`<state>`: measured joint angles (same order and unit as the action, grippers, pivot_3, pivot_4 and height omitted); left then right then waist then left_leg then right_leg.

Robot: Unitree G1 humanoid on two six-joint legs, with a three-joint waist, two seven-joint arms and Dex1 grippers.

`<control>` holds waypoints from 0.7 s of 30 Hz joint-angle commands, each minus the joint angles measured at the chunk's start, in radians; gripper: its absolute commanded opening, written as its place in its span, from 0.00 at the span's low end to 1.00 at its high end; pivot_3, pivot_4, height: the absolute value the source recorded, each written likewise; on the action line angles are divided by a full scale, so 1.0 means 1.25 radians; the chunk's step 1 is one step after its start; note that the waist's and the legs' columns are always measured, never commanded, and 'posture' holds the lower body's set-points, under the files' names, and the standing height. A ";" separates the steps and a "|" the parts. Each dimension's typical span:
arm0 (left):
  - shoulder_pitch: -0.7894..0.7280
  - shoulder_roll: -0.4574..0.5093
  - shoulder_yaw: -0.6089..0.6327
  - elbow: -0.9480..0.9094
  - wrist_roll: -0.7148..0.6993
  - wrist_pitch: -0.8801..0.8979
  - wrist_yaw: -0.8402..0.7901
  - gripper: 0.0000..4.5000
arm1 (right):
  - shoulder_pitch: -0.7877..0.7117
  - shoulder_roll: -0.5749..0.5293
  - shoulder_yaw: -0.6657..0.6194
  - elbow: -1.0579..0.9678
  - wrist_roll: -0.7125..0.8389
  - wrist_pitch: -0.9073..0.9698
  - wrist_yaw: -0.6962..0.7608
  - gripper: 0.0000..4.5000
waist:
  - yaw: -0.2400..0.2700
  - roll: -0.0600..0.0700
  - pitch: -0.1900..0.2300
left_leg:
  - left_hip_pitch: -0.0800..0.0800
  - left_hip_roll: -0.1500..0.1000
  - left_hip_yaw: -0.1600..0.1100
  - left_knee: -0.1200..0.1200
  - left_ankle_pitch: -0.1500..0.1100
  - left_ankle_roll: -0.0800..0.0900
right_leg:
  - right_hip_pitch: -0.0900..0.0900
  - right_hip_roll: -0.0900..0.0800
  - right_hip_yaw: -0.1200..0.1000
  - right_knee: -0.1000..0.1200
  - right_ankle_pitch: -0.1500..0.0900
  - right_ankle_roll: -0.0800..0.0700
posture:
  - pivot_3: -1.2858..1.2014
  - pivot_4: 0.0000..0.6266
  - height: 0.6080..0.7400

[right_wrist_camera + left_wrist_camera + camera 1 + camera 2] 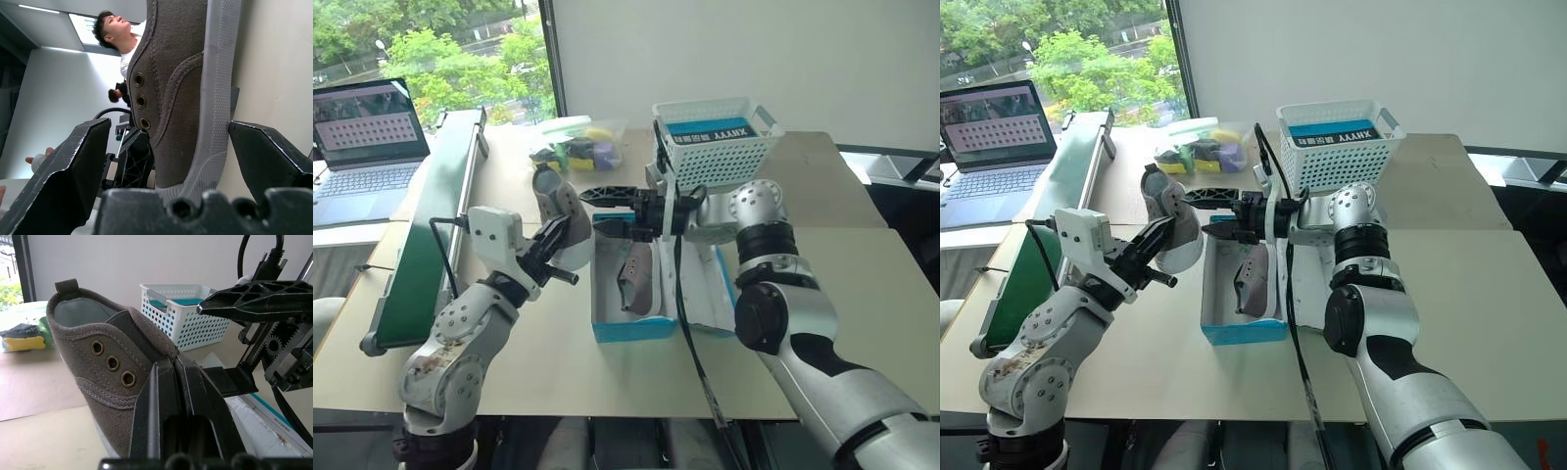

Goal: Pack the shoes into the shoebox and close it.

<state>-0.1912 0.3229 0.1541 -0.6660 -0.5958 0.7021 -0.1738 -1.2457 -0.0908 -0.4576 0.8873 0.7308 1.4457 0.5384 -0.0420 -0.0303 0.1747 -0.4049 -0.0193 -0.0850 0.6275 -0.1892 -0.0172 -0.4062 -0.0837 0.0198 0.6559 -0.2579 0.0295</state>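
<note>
Left gripper [558,257] hides the held shoe's [553,206] toe.

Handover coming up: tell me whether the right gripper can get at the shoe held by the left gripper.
Probably yes. The right gripper is open and faces the shoe clamped in the left gripper, with nothing between them.

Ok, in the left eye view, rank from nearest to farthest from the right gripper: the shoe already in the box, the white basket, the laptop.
From the right gripper, open over the shoebox's far end:
1. Shoe in the shoebox, just below and nearer the robot.
2. White basket, beyond it, to the robot's right.
3. Laptop, far off on the robot's left, by the window.
</note>
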 commanded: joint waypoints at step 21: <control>-0.030 0.004 -0.030 -0.032 -0.022 0.015 -0.010 0.00 | -0.009 0.016 0.049 0.057 -0.021 -0.187 0.133 1.00 | -0.001 0.000 0.000 | 0.000 0.000 0.000 0.000 0.000 0.000 | 0.000 0.000 0.000 0.000 0.000 0.000 | 0.52 0.24 0.95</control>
<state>-0.2144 0.3226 0.1125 -0.6660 -0.6087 0.7295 -0.1775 -1.2330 -0.0699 -0.3743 0.9642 0.6870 1.2369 0.6862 -0.0429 -0.0302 0.1748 -0.4047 -0.0193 -0.0851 0.6275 -0.1892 -0.0173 -0.4064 -0.0835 0.0198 0.6560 -0.2579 0.0296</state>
